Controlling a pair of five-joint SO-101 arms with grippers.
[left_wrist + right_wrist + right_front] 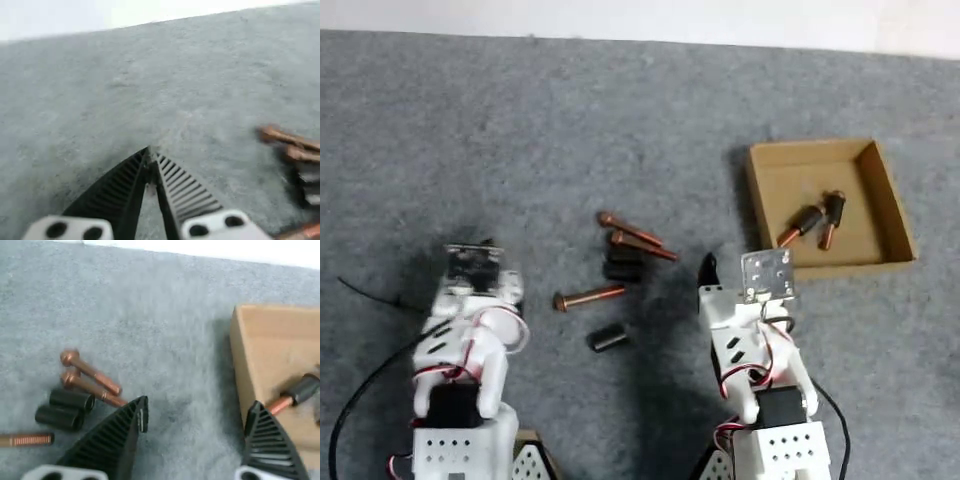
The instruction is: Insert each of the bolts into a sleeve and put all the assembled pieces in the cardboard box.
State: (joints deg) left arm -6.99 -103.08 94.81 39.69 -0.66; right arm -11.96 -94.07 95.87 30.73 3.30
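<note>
- High view: 3 loose bolts on the grey carpet (520, 120). The upper bolt (628, 229) and 2nd bolt (642, 245) lie side by side, and the 3rd bolt (588, 297) lies apart, nearer the arms.
- 3 loose sleeves: a pair of sleeves (623, 263) just beside the 2nd bolt's head, and a lone sleeve (608, 338) between the 2 arms.
- The cardboard box (767, 190) sits on the right arm's side, top open, w/ 2 assembled pieces (801, 224) close together on its floor.
- The left gripper (470, 255) is over bare carpet, well apart from the parts. The right gripper (735, 270) is between the parts cluster and the box's near corner, w/ the box wall just beside it. There's broad bare carpet beyond the parts.
- Left wrist view: the left gripper (150, 162) has its claw pinched closed, tips meeting, holding nothing. Bare carpet lies ahead. 2 bolts and blurred dark sleeves show at the frame edge, plus a 3rd bolt's end in the corner.
- Right wrist view: the right gripper (198, 415) has its claw spread wide, holding nothing, above the carpet. 3 bolts and 2 sleeves lie on one side, w/ the 2nd bolt's tip near one finger (137, 415). The box wall stands by the other finger, and 1 assembled piece is visible inside the box.
</note>
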